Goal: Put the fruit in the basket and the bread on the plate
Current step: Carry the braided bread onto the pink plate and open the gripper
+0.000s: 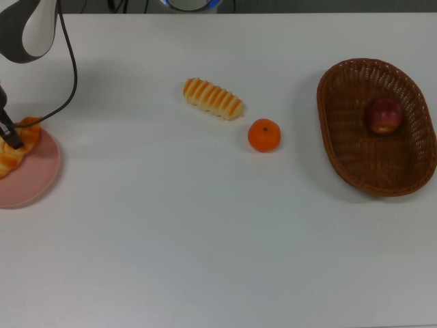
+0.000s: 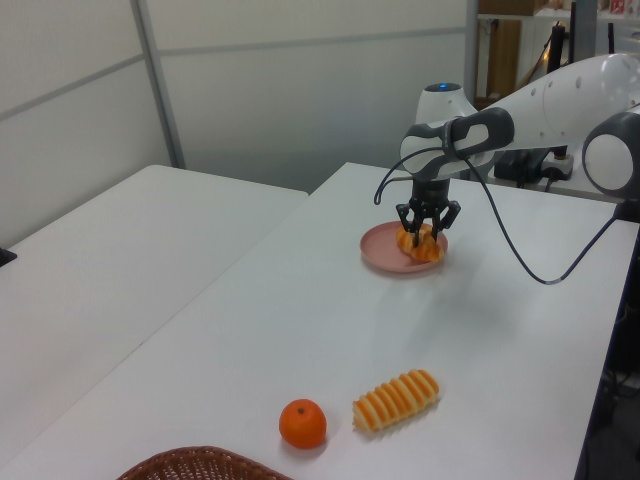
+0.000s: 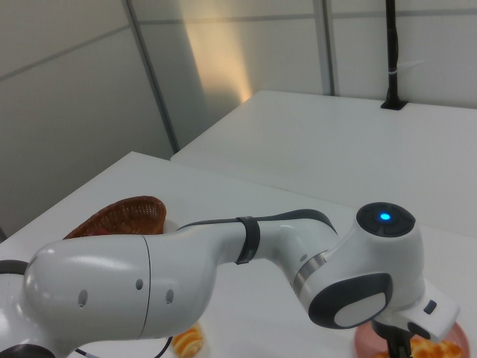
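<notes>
- Gripper (image 2: 427, 235) is down over the pink plate (image 2: 385, 257) at the left view's upper right, fingers opening around the braided roll (image 2: 421, 246). Roll looks to be resting on or just above the plate, so this reads as the put-down step, just being let go.
- In the top view the same roll (image 1: 15, 150) sits at the far left edge, over the plate (image 1: 31, 181), half cut off by the frame.
- Striped roll (image 1: 213, 99) lies loose on the table (image 1: 205, 239), upper middle of the top view, well apart from the plate; likely next to go.
- Mandarin (image 1: 264, 134) is just beside it toward the top view's right, still on the table, outside the basket.
- Apple (image 1: 383, 115) is already inside the basket (image 1: 341, 143), right side of the top view.
- Count: two rolls, two fruit, one plate, one basket, one arm.
- Judged: about half done; one bread and one fruit left.
</notes>
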`<state>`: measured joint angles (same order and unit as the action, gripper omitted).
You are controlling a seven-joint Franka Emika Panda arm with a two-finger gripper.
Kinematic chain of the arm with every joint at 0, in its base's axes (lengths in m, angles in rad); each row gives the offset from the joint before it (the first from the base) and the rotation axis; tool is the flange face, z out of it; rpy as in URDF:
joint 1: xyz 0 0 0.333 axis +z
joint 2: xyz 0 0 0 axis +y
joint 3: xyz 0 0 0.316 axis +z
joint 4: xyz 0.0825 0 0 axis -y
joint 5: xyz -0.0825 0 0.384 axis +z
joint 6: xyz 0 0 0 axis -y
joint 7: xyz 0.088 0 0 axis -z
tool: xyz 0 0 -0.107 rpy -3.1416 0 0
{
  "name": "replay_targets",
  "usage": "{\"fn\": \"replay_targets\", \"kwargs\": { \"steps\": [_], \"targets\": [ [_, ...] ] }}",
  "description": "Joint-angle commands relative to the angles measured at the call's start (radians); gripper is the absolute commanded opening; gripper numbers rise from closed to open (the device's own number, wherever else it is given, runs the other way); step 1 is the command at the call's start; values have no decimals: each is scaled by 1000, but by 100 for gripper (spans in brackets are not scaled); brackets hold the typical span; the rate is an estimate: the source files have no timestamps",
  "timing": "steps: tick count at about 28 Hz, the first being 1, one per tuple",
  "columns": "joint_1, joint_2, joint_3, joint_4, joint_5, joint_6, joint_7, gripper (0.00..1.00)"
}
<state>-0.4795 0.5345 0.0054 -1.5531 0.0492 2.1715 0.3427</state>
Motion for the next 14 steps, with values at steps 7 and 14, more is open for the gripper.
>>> {"fn": "replay_targets", "kwargs": {
  "steps": [7, 14],
  "targets": [
    [-22, -51, 4, 16, 26, -153, -260, 100],
    [-22, -79, 4, 15, 23, -156, -260, 100]
  ]
}}
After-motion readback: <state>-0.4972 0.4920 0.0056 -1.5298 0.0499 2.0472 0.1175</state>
